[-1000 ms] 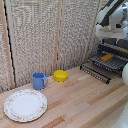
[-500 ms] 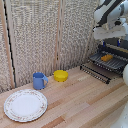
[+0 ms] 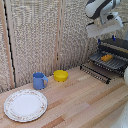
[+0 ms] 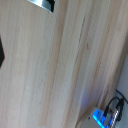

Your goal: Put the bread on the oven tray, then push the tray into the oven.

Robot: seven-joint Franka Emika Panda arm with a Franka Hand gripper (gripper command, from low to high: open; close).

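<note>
- the clamp (image 3: 111, 26) has lifted a little over the last second and hangs high above the oven (image 3: 116, 47); its fingers are wide apart.
- the bread (image 3: 106, 58) lies on the oven pan (image 3: 114, 62), so placing looks done; the slide-in along the brackets remains.
- nearby: yellow bowl (image 3: 61, 75), blue mug (image 3: 39, 80), patterned plate (image 3: 25, 105) on the wooden table (image 3: 85, 102), all well apart from the pan.
- nothing blocks your descent.

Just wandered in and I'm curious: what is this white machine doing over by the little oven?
The white robot arm's gripper hangs above the small dark toaster oven, holding nothing that I can see. The small orange-brown bread already lies on the dark wire-rack pan, which sticks out of the open oven. A yellow bowl, blue mug and patterned plate sit untouched on the wooden table.
</note>
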